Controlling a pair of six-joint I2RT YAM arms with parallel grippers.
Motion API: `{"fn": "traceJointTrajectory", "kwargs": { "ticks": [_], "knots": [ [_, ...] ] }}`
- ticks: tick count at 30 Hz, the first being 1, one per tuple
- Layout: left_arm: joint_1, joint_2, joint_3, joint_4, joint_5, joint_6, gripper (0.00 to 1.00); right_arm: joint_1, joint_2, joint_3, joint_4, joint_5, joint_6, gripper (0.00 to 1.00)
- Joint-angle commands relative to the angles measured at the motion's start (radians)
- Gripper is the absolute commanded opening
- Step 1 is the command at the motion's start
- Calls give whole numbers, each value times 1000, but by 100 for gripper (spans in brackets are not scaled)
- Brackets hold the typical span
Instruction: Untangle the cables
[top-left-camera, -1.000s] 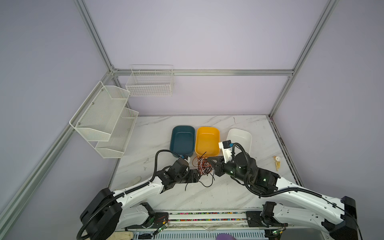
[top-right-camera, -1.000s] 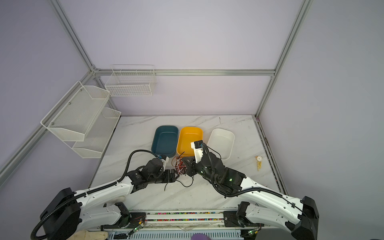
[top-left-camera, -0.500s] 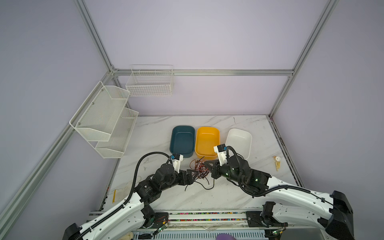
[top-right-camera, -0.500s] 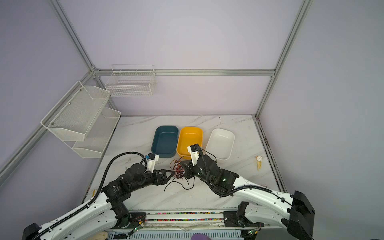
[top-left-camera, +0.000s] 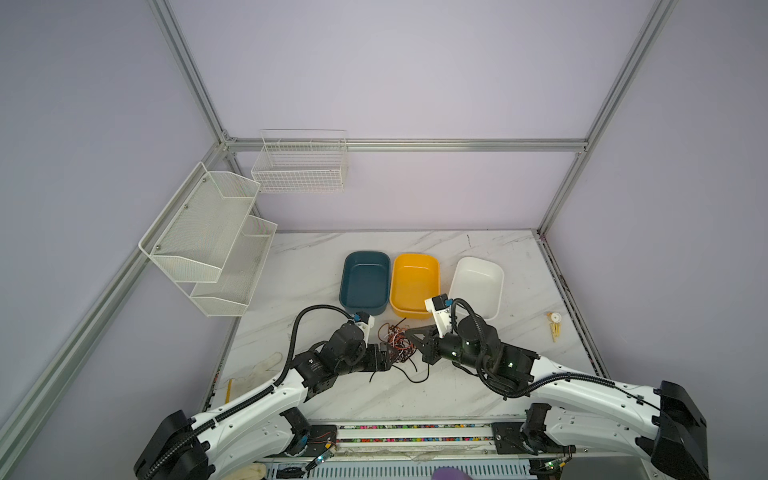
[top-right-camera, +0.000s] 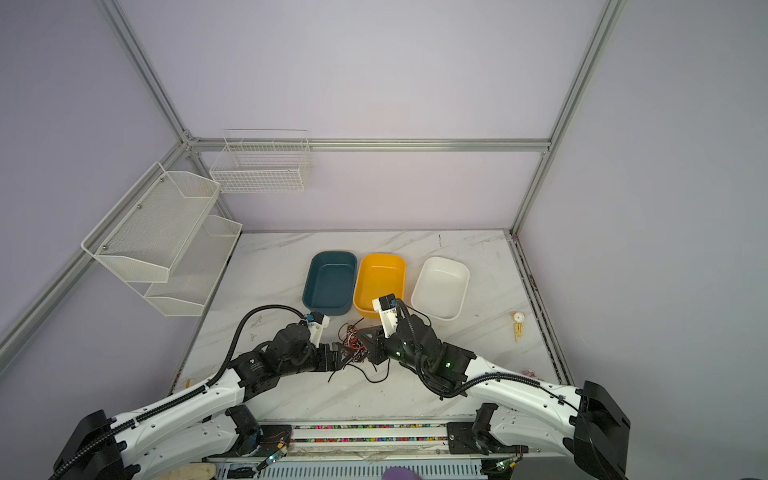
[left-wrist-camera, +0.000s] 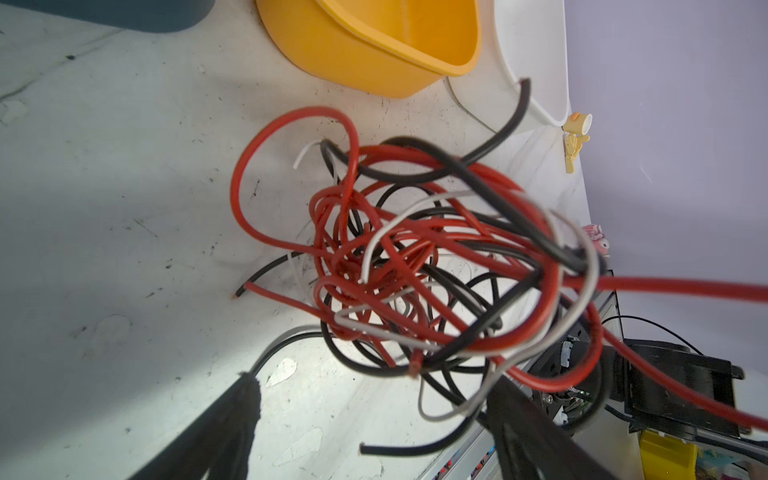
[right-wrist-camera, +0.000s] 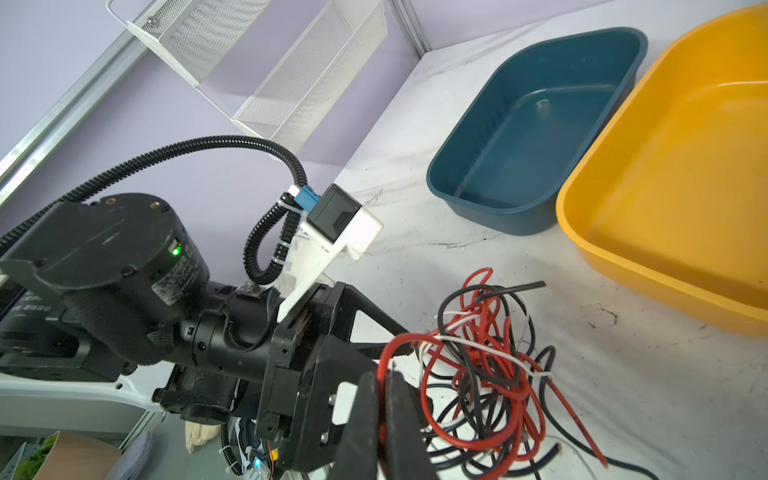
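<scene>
1. The cables (top-left-camera: 397, 340) (top-right-camera: 352, 338), a knot of red, black and white strands, sit heaped on the marble worktop (top-left-camera: 457, 390) between the two arms. They lie just in front of the yellow tub (top-left-camera: 415, 282), and loose black ends trail toward the near edge.
2. The right tool (right-wrist-camera: 382, 380) is clenched on a red strand at the rim of the tangle. In the right wrist view its fingers (right-wrist-camera: 405, 415) press together, and a red loop rises from between them.
3. The left tool (left-wrist-camera: 374, 380) stands spread wide at the opposite side of the knot and grasps nothing. Its fingers (left-wrist-camera: 230, 419) are well apart, with the bulk of the cables (left-wrist-camera: 415, 270) bunched just beyond the tips. White and black loops cross one finger; whether the other touches a strand cannot be told.
4. Two red strands run straight out of the knot toward the right arm in the left wrist view.
5. Behind the tangle, a teal tub (top-left-camera: 365, 282) and the yellow tub sit side by side, with a white tub (top-left-camera: 478, 286) angled just beside them.
6. A small yellow-and-white item (top-left-camera: 555, 324) lies near the worktop's right edge, well apart from the cables.
</scene>
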Motion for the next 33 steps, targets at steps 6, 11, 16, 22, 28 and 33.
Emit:
{"fn": "traceJointTrajectory", "kwargs": {
  "ticks": [6,11,16,22,28,33],
  "knots": [
    [-5,6,36,119,4,-28,81,6,-22,-44,126,-40,35,0],
    [-5,15,30,140,2,-35,64,6,-19,-59,146,-48,47,0],
    [-5,40,22,147,16,-38,47,6,-27,-75,153,-42,57,0],
    [-5,17,-15,146,8,-44,23,6,-55,-94,138,1,71,0],
    [-4,-33,-28,96,-20,-39,0,6,-82,-105,68,112,100,0],
    [-6,-96,-22,29,-34,-32,0,6,-119,-135,13,208,181,0]
  ]
}}
